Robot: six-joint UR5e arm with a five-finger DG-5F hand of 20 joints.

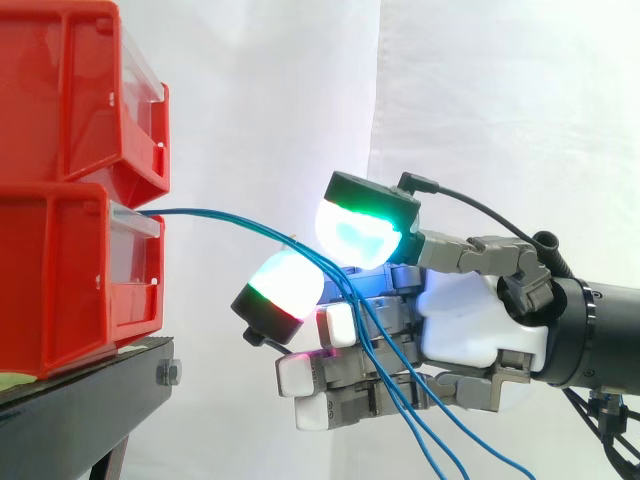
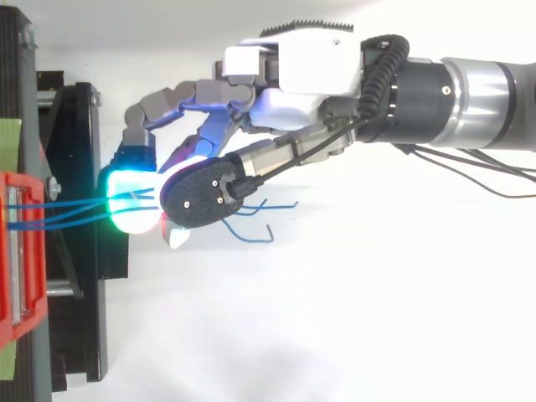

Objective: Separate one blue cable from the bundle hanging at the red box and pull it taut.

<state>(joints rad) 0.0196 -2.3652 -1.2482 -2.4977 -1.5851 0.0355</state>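
Observation:
Several thin blue cables (image 1: 220,218) (image 2: 67,213) leave the front of the lower red bin (image 1: 70,280) (image 2: 21,251) and slope down to the right. They pass between two green-glowing fingertips (image 1: 365,235), bend there and hang slack across the palm, with loose ends below. My hand (image 1: 470,320) (image 2: 310,75) reaches in from the right, just off the bin's front. Its thumb and one finger are curled round the cables where they bend. From above, the glowing pads (image 2: 126,209) hide the spot where the cables meet them, so I cannot tell how many are held.
A second red bin (image 1: 70,90) sits on top of the lower one. Both rest on a black stand (image 1: 80,400) (image 2: 84,251) at the left. A white curtain hangs behind, and open space lies below and to the right of the hand.

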